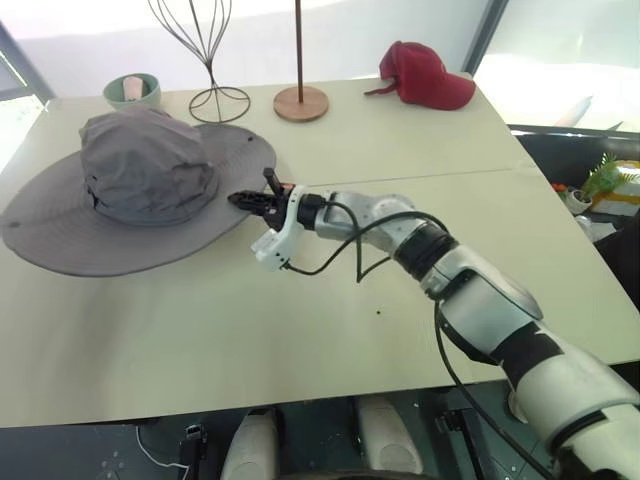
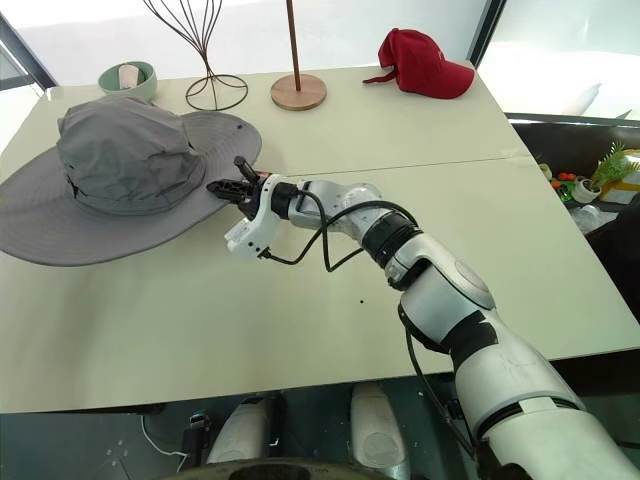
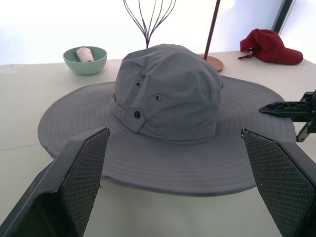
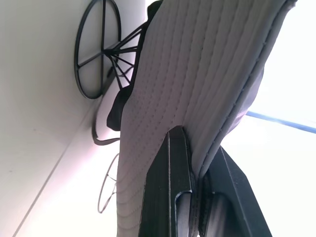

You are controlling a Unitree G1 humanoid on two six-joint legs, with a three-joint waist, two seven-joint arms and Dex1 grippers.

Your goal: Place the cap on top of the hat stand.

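The cap, a wide-brimmed grey sun hat, rests at the table's left side with its crown up. My right gripper reaches in level from the right and is shut on the near-right edge of the brim, which is pinched between its black fingers. In the right wrist view the hat stand shows beyond the brim as a round black wire foot with thin hoops rising from it. My left gripper hangs open in front of the cap, apart from it, its fingers spread wide.
Along the far table edge stand a tall tulip-shaped wire stand, a thin pole on a round wooden base, a red baseball cap and a green bowl. A small potted plant sits off the table's right side.
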